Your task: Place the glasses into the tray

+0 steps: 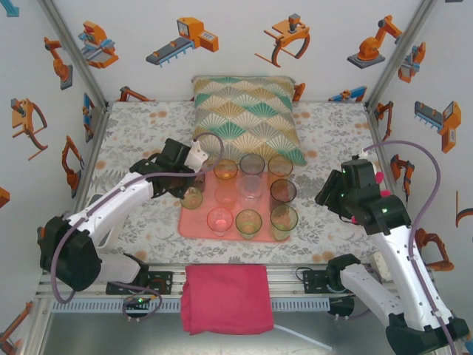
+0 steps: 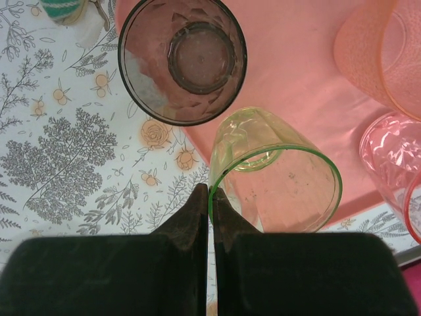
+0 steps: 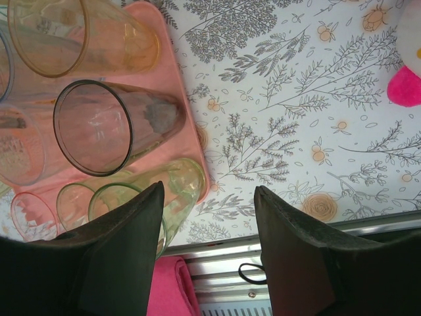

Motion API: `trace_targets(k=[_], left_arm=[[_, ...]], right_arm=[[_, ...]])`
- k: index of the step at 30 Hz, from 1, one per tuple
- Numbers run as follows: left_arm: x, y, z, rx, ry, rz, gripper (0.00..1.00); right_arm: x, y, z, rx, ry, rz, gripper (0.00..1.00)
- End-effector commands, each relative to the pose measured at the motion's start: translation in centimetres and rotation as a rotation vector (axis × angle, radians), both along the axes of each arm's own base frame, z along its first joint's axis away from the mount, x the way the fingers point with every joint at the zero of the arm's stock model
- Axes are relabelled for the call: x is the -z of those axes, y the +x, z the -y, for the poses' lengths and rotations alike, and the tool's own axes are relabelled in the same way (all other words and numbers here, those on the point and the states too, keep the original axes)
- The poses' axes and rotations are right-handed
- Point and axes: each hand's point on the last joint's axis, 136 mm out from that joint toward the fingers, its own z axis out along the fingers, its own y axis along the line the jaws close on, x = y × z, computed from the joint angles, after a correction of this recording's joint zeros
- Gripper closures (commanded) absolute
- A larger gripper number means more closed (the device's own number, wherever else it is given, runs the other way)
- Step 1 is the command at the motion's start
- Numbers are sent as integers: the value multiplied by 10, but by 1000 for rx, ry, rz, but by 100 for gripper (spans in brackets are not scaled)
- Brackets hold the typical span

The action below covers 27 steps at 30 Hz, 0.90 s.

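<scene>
The left gripper [image 2: 211, 194] is clamped on the near rim of a green tumbler [image 2: 283, 191]. The tumbler stands upright, long axis vertical and mouth up, just ahead of the fingertips at the edge of the salmon tray [image 2: 296, 79]. The right gripper [image 3: 210, 224] hangs with its jaws apart around nothing, the tray to its left.

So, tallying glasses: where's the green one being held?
Top view, left: green glass at the tray's left edge, rim in the left gripper, beside a smoky glass.
</scene>
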Motion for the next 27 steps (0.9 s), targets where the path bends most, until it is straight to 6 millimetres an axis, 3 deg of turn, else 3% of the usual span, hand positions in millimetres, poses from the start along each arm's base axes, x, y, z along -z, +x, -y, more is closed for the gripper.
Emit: trace_targets(k=[1,18,27], left_arm=[[-7,11,7,-15,-44,15,94],[16,13,-5,-54,-24,-32,94],[22,10,-7,-60,-20,-51,89]], right_arm=[[-1,2,2,12,0,15,46],[5,1,2,9,-1,9,45],[6,0,2,9,0,7,45]])
